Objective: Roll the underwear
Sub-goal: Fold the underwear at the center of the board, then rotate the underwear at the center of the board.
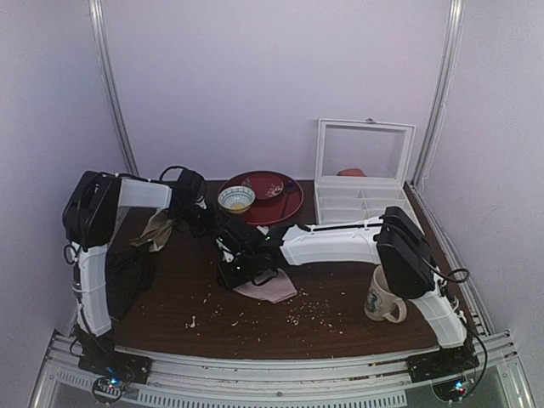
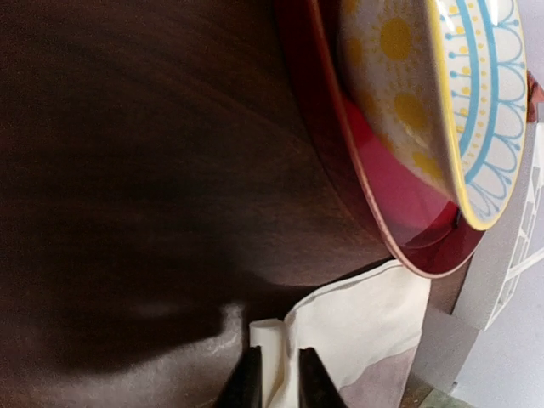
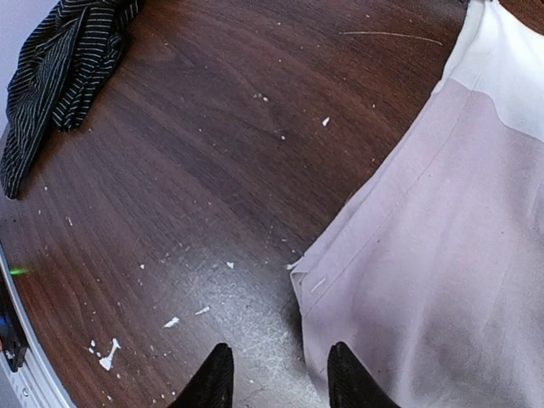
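Observation:
The underwear (image 1: 274,289) is a pale pink garment with a whitish waistband, lying on the dark wooden table just in front of both grippers. In the left wrist view my left gripper (image 2: 276,380) is shut on a fold of the whitish waistband (image 2: 365,319), next to the red plate. In the top view it (image 1: 221,235) sits behind the right one. My right gripper (image 3: 280,380) is open, low over the table. Its fingers straddle the pink fabric's (image 3: 442,255) hemmed corner, one fingertip (image 3: 350,378) over the cloth. In the top view it (image 1: 246,274) is at the garment's left end.
A red plate (image 1: 285,208) with a patterned bowl (image 1: 235,198) stands just behind the grippers. A black cloth (image 1: 127,272) and a beige-olive cloth (image 1: 153,229) lie at the left. A mug (image 1: 384,297) stands at the right, an open white box (image 1: 361,183) at the back right. Crumbs dot the table.

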`<act>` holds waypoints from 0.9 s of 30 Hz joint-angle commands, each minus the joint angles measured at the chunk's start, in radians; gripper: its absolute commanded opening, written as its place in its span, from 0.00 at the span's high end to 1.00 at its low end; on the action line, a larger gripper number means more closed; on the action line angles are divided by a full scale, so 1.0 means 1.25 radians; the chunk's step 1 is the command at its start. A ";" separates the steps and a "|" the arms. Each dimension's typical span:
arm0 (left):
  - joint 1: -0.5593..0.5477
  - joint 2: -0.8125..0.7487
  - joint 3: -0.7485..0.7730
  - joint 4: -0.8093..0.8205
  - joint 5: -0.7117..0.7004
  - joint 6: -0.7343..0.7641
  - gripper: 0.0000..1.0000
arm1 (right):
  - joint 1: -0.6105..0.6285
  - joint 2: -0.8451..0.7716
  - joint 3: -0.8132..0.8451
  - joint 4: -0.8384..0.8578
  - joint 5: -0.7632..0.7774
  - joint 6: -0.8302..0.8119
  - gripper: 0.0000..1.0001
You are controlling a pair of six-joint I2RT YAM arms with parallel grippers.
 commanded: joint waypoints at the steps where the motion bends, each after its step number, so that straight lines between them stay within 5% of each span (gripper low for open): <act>1: 0.013 -0.074 0.000 -0.032 -0.031 0.019 0.71 | 0.003 -0.106 -0.067 0.011 0.023 -0.004 0.64; 11: 0.018 -0.090 -0.007 -0.045 -0.032 0.010 0.60 | -0.060 -0.325 -0.277 0.088 0.069 0.026 0.67; 27: 0.008 0.024 0.016 0.003 0.034 0.001 0.48 | -0.071 -0.303 -0.291 0.096 0.061 0.036 0.69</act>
